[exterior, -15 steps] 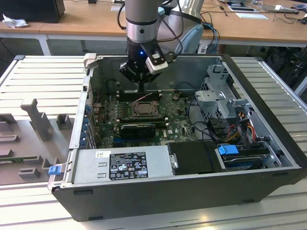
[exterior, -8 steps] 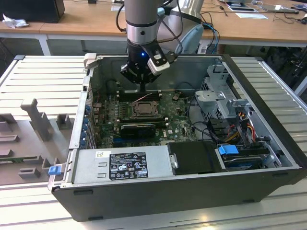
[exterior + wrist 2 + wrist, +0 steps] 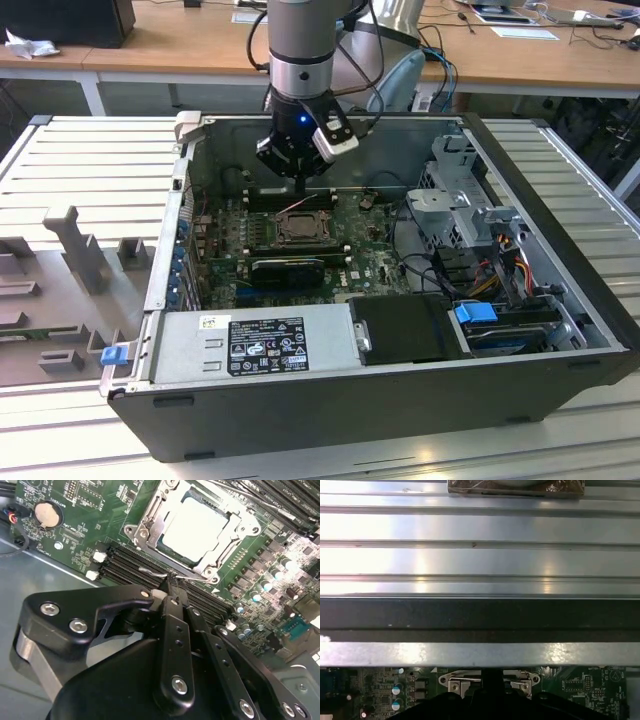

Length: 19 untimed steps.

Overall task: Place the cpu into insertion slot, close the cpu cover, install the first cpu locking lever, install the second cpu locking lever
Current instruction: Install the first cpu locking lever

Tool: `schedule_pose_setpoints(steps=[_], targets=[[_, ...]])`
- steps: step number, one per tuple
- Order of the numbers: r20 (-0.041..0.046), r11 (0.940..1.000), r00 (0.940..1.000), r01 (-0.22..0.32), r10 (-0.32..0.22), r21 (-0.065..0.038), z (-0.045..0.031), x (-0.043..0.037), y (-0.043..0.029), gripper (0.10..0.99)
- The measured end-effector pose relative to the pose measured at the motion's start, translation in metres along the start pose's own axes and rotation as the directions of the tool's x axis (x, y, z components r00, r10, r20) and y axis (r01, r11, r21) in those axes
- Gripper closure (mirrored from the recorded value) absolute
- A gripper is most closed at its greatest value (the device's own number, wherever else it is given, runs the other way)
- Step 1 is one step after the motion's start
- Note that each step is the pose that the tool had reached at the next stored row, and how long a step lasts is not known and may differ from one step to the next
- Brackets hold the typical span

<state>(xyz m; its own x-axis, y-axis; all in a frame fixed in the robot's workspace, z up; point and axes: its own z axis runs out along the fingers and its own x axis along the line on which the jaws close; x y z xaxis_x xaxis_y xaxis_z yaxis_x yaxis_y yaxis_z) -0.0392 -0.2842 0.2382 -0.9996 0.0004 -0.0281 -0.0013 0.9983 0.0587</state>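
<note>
— Where is the hand?

— The hand [image 3: 170, 591] is down inside the case [image 3: 400, 405]. Its fingers are clenched together, with the tips right at the wire lever [image 3: 150, 571] that runs along one edge of the cover [image 3: 149, 517]. I cannot tell whether the wire is pinched between the tips or only pressed by them.

— And the cpu?

— The cpu [image 3: 196, 527] lies flat in the slot [image 3: 177, 557], its pale face showing through the cover's cut-out. The cover looks to be down over it.

— How would that lever handle?

— I'd judge it to be thin, stiff spring wire: light, smooth, apt to slide off metal tips and to spring back. It is best taken at its bent free end, far from the hinge. The cpu is probably light, rigid and fragile, to be held by the edges only. Seated as it is, it is best left alone.

— What lies around it?

— The green board [image 3: 80, 510] is crowded. The memory slots [image 3: 122, 562] are just beside the lever, the capacitors [image 3: 262, 586] are near, and the coin battery [image 3: 46, 514] is well apart. A slip has little room.

— Farther out?

— The case stands open on a ribbed metal worktop [image 3: 90, 160]. The power supply [image 3: 250, 345] runs along its front, and the drive cage [image 3: 455, 195] is toward the exterior view's right. Grey fixtures [image 3: 85, 255] sit on the worktop at that view's left, with desks [image 3: 170, 45] behind.
</note>
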Motion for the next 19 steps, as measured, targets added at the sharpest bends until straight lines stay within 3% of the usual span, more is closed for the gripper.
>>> schedule_pose_setpoints(steps=[1,3,8,14,19], targets=[[-0.0001,0.9999,1.0000,0.000,0.000,-0.016,0.0011,-0.0011,0.0000,0.980],[-0.0002,0.9997,1.0000,-0.001,0.001,-0.023,0.0030,-0.0021,0.0000,0.980],[-0.0006,0.9997,1.0000,0.000,0.000,-0.024,0.0123,-0.0031,-0.0006,0.980],[-0.0008,0.9997,1.0000,0.002,-0.002,-0.024,0.0176,-0.0128,-0.0005,0.980],[-0.0013,0.9997,1.0000,0.009,-0.010,-0.024,0.0259,-0.0144,-0.0005,0.980]])
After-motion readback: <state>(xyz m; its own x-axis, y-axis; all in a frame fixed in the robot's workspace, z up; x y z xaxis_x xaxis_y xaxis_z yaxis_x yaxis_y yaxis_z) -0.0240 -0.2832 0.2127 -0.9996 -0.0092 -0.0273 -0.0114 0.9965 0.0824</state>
